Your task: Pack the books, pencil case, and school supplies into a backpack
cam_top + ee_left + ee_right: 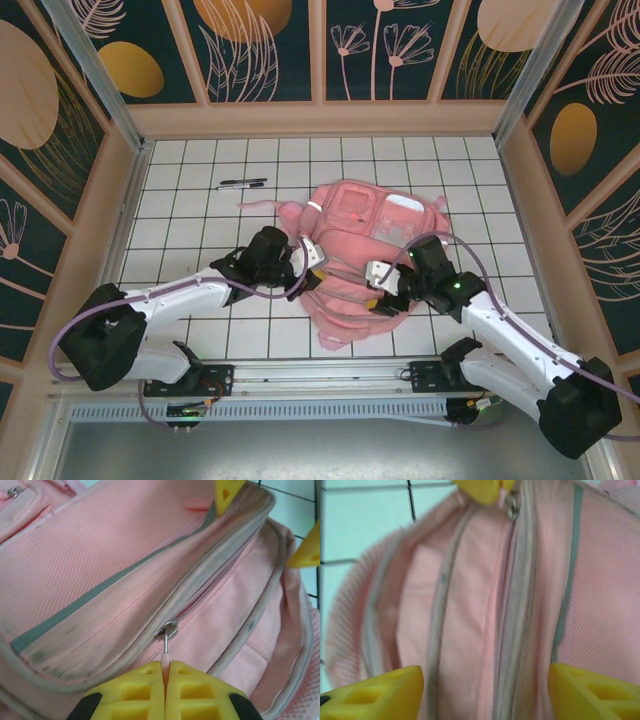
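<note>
Yellow fingers (135, 692) of the left pincer (165, 672) sit at the bottom of the left wrist view, pressed together on the pink zip pull (165, 659), of which only a sliver shows between them. Just above the pull, a thin metal link rises to the zip slider (170, 628), which sits on a grey-edged zip line crossing the pink backpack (100, 555) on a slant.

From the right wrist, the right pincer (485, 692) stands spread wide, one yellow finger at each lower corner and the backpack's zip seams running between them; I cannot tell whether the fingers touch the fabric. At the top of that view the left pincer's yellow tip shows, with the metal slider just beside it.

From above, both arms reach in to the near end of the backpack, and the two pincers face each other across it. The backpack lies flat near the middle of the white gridded worktop (180, 230), slightly to the right. Two dark pens (242, 184) lie side by side on the worktop toward the far left, well apart from the backpack.
</note>
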You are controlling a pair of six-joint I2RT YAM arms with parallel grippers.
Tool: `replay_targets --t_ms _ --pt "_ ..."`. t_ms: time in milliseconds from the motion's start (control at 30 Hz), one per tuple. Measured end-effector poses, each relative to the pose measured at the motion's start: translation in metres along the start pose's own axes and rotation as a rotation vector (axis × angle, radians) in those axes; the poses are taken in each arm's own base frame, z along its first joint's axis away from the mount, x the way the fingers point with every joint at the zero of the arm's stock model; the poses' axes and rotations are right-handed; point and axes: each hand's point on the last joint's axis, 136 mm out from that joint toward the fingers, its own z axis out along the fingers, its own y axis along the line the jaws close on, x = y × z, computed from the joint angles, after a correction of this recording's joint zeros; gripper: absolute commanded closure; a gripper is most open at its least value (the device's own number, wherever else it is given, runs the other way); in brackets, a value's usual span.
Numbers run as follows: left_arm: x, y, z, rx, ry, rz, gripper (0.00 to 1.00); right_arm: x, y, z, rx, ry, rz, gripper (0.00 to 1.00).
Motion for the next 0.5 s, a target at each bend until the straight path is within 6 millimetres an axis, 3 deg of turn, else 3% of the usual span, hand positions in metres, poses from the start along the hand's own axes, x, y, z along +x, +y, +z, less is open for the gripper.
replay_targets --t_ms 133,233,267,333,400,500 --pt "-0.02 -0.02 0.005 0.053 -0.035 0.035 1.0 -0.02 -0.005 0.007 -0.05 -0.041 0.108 0.33" --pt "-0.033 -0.03 0.01 0.086 -0.057 0.046 1.0 -0.023 -0.01 0.013 -0.056 -0.035 0.129 0.4" --pt "-0.034 -0.031 0.01 0.09 -0.06 0.044 1.0 -0.022 -0.012 0.015 -0.057 -0.027 0.135 0.48" --pt "-0.035 -0.032 0.011 0.09 -0.062 0.036 1.0 -0.021 -0.016 0.019 -0.051 -0.01 0.125 0.77" --pt "-0.033 -0.03 0.011 0.082 -0.06 0.032 1.0 -0.02 -0.018 0.021 -0.048 -0.001 0.104 0.99" --pt "-0.024 -0.026 0.009 0.057 -0.047 0.025 1.0 -0.018 -0.017 0.02 -0.047 0.019 0.038 1.0"
